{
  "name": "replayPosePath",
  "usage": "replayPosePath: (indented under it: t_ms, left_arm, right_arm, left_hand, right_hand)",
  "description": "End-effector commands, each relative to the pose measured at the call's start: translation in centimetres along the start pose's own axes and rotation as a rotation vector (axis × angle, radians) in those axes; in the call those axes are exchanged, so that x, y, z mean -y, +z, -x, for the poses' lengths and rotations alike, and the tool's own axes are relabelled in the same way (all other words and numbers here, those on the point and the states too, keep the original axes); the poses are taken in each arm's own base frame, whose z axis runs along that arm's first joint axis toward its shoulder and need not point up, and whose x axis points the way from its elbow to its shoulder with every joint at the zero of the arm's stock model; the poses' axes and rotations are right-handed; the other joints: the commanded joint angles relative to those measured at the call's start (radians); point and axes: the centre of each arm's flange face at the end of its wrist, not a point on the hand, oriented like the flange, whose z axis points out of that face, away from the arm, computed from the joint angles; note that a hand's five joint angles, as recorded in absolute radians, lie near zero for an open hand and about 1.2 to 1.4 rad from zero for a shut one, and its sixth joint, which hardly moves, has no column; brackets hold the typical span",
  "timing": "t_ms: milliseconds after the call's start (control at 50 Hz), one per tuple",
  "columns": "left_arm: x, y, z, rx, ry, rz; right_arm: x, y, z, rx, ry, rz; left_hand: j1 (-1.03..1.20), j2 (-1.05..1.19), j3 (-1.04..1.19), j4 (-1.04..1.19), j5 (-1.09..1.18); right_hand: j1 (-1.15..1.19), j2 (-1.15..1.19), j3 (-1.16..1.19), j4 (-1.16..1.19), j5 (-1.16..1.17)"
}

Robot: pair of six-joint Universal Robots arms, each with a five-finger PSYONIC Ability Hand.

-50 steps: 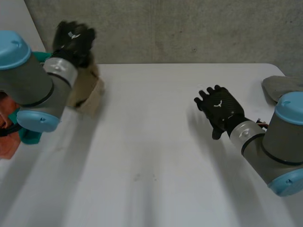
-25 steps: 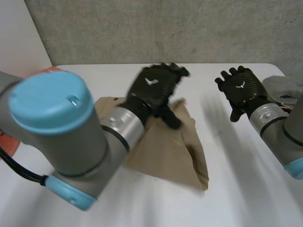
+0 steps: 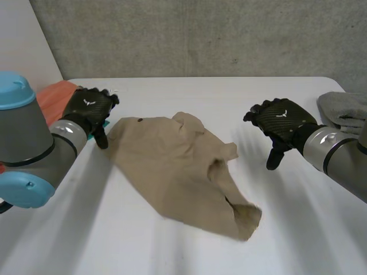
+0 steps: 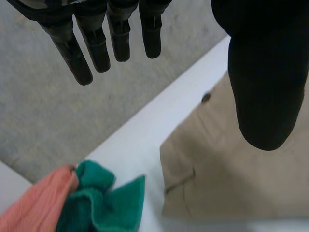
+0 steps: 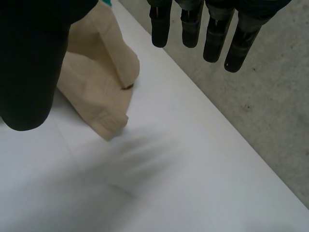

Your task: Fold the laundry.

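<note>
- Closest to me, the white table is bare along its front edge.
- Next, the crumpled near corner of the tan garment is bunched up and curled over on itself.
- The tan garment lies loose in the middle of the table, rumpled rather than flat, with a raised fold near its right side.
- It's unfolded, and nobody is holding it!
- Over on the right, the right hand hangs above bare table, apart from the garment's right edge.
- From the right wrist, its fingers are straight and its thumb stands wide, with nothing between them, so that hand is empty and spread.
- The garment's folded corner lies out past that thumb.
- On the left, the left hand sits just beside the garment's far left corner, thumb pointing down by the edge.
- I can't tell whether the thumb touches the cloth.
- From the left wrist, its fingers are straight, the thumb is off to one side and nothing is gripped, so this hand is slack and empty too.
- A small dark button shows on the garment near that thumb.
- Further back on the left there's an orange cloth, with a teal cloth bunched against it.
- Far right, a grey cloth rests at the table's edge, beyond the right arm.
- Behind it all stands a grey concrete wall.
</note>
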Motion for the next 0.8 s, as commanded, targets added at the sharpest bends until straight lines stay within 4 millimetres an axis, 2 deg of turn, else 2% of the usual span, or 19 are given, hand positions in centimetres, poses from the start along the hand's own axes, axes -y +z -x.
replayPosePath:
  t_ms: [20,60,80,140,180,240,380,460,520,600,660,680,740,800]
  left_arm:
    - [-2.9,1.5,-1.1,-0.036,-0.003,0.072]
    - [-3.6,2.1,-1.4,-0.043,-0.003,0.082]
    - [-3.8,2.4,-1.5,-0.045,-0.003,0.086]
    - [-3.9,3.3,-1.9,-0.047,-0.002,0.079]
    - [-3.7,3.6,-1.8,-0.043,-0.002,0.069]
    - [-3.3,4.0,-1.8,-0.039,-0.002,0.044]
    - [-4.3,4.7,-2.1,-0.033,-0.002,0.048]
    - [-4.3,4.5,-2.2,-0.033,-0.015,0.052]
    - [-4.4,4.3,-2.1,-0.032,-0.015,0.057]
    - [-3.3,3.6,-1.6,-0.02,-0.016,0.036]
    - [-2.7,2.9,-1.4,-0.017,-0.017,0.027]
    - [-2.6,2.7,-1.3,-0.015,-0.018,0.026]
    - [-1.8,2.1,-1.0,-0.01,-0.017,0.009]
    - [-1.3,1.6,-0.8,-0.006,-0.017,-0.001]
  right_arm:
    - [1.6,0.9,-0.3,-0.001,-0.033,-0.072]
    - [2.1,1.7,-0.3,-0.001,-0.044,-0.103]
    - [2.7,2.7,-0.4,0.005,-0.057,-0.136]
    - [3.7,4.0,0.1,0.027,-0.075,-0.181]
    - [4.7,5.0,1.1,0.057,-0.091,-0.224]
    - [5.0,6.4,2.4,0.092,-0.097,-0.252]
    - [3.7,9.2,5.2,0.165,-0.034,-0.255]
    - [2.7,11.0,7.7,0.217,0.006,-0.3]
    - [2.4,11.9,8.5,0.222,0.018,-0.32]
    - [1.5,13.3,10.2,0.249,0.036,-0.325]
    - [1.1,13.7,10.4,0.253,0.037,-0.32]
    - [1.0,13.7,10.4,0.254,0.038,-0.318]
    - [1.2,13.5,10.2,0.241,0.04,-0.315]
    - [2.6,12.6,9.5,0.223,0.038,-0.332]
  left_hand:
    - [0.001,0.009,0.009,0.014,0.028]
    - [0.007,0.014,0.015,0.019,0.034]
    - [0.01,0.017,0.018,0.022,0.037]
    - [0.03,0.038,0.038,0.043,0.058]
    - [0.039,0.047,0.047,0.052,0.067]
    - [0.042,0.05,0.05,0.055,0.07]
    - [0.057,0.064,0.065,0.069,0.084]
    - [0.068,0.076,0.076,0.081,0.096]
    - [0.071,0.079,0.079,0.084,0.099]
    - [0.074,0.082,0.082,0.087,0.102]
    - [0.071,0.079,0.079,0.084,0.099]
    - [0.071,0.079,0.079,0.084,0.099]
    - [0.068,0.076,0.076,0.081,0.096]
    - [0.068,0.076,0.076,0.081,0.096]
  right_hand:
    - [-0.028,-0.046,-0.041,-0.059,-0.06]
    - [-0.028,-0.046,-0.041,-0.059,-0.06]
    - [-0.028,-0.046,-0.041,-0.059,-0.06]
    - [-0.028,-0.046,-0.041,-0.059,-0.06]
    - [-0.028,-0.046,-0.041,-0.059,-0.06]
    - [-0.028,-0.046,-0.041,-0.059,-0.06]
    - [-0.028,-0.046,-0.041,-0.059,-0.06]
    - [-0.028,-0.046,-0.041,-0.059,-0.06]
    - [-0.028,-0.046,-0.041,-0.059,-0.06]
    - [-0.004,-0.022,-0.017,-0.035,-0.036]
    - [0.26,0.242,0.248,0.229,0.228]
    - [0.572,0.554,0.56,0.541,0.54]
    - [1.192,1.174,1.179,1.161,1.16]
    - [1.194,1.176,1.181,1.163,1.162]
